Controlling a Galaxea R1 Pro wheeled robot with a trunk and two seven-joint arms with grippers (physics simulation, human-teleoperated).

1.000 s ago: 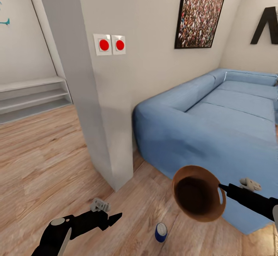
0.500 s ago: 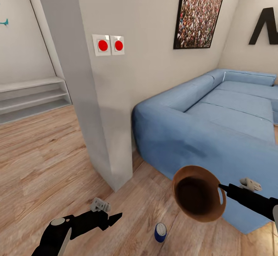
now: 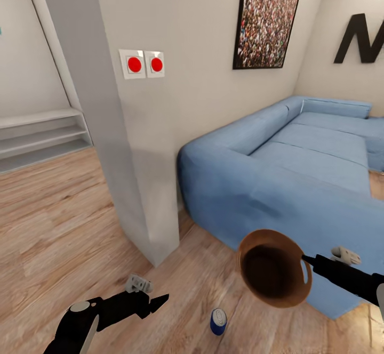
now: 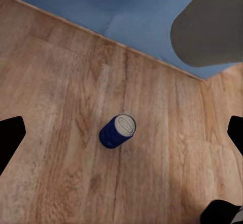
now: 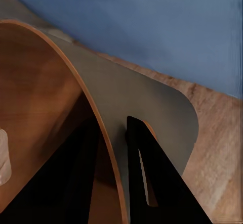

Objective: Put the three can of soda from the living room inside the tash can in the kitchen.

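Right wrist camera. The right gripper [image 5: 112,148] is pinching the wall of the tash can [image 5: 136,97] at its rim, one black finger lying inside against the brown wood-toned lining, the other outside on the grey shell beside the slot handle [image 5: 144,176]. Blue sofa [image 5: 167,27] and wood floor [image 5: 217,128] are showing behind.

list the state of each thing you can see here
blue can: upright on the wood floor, not held
bin: lifted and tilted, mouth toward the camera, rim pinched by the right gripper
left gripper: open, empty, short of the can
sofa: on the floor, nothing on its seat
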